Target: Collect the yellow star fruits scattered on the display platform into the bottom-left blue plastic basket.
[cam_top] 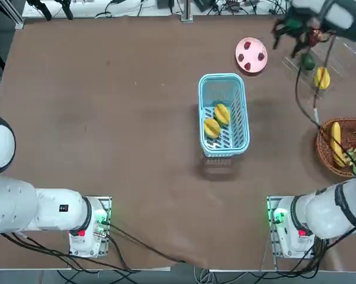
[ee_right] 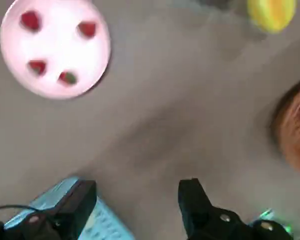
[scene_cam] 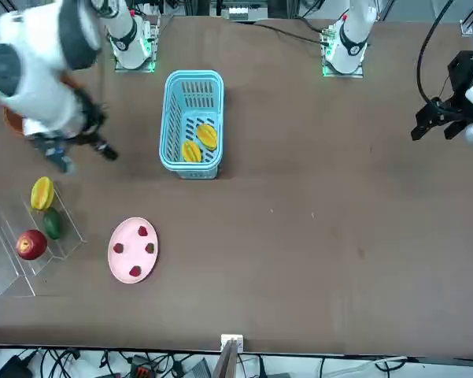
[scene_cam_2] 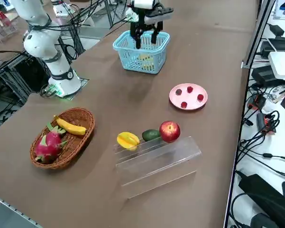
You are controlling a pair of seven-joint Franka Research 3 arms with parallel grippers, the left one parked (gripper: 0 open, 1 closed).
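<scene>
**Right gripper aloft, two fruits in basket**

Right gripper (ee_right: 137, 202), fingers apart and empty, upper right of the top view. Two star fruits (cam_top: 217, 120) lie in the blue basket (cam_top: 240, 121), centre; one star fruit (cam_top: 321, 77) rests on the display platform (scene_cam_2: 156, 161).

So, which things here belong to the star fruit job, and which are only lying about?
Belong to the job:
- two star fruits in the blue basket
- last star fruit on the clear platform
- right tool, open and empty, above the table

Lying about:
- pink plate
- wicker basket
- red apple
- green fruit
</scene>
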